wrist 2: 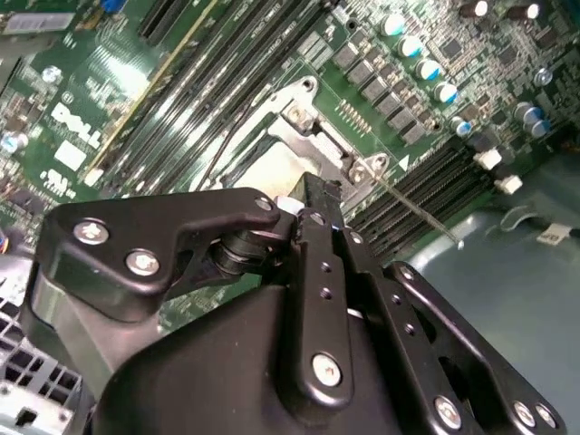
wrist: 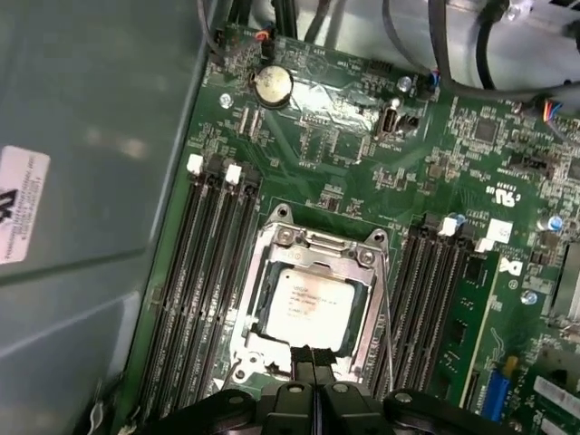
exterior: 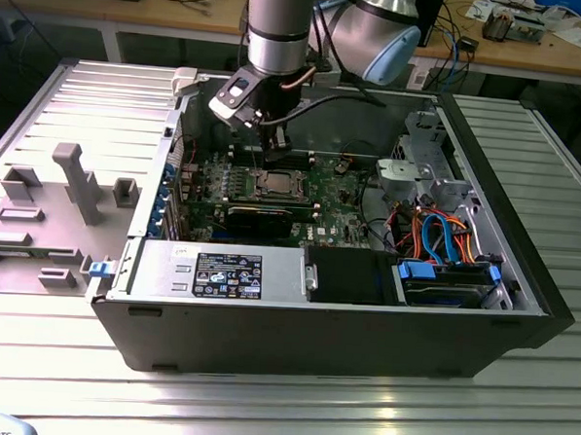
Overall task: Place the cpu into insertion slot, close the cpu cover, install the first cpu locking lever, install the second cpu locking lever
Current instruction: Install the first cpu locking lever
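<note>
- In the exterior view, a grey fixture plate [exterior: 46, 226] lay at the left of the frame on the ribbed metal tabletop [exterior: 261, 411]. The open computer case [exterior: 314, 336] filled the middle and right.
- In the first wrist view, long black memory slots [wrist: 204, 272] ran down the left of centre on the green motherboard [wrist: 326, 145].
- At the centre sat the insertion slot [wrist: 272, 233] with the cpu [wrist: 308, 304] lying flat inside it. The cpu cover [wrist: 317, 248] framed the chip and looked to be lowered over it.
- At lower centre, the gripper [wrist: 314, 358] had its fingers pressed together with nothing between them. Its tips were at the cover's near edge, just beside the chip.
- Right of centre, a thin wire locking lever [wrist: 387, 317] ran alongside the slot. I could not tell whether it was latched.
- Judgement: the work appeared to be on the cover or a lever, though which one was unclear.
- To do it well, the closed tips should bear straight down on the metal frame and never on the chip's top. They should not drag sideways, so the cpu stays square in its seat and the thin wire lever is not bent.
</note>
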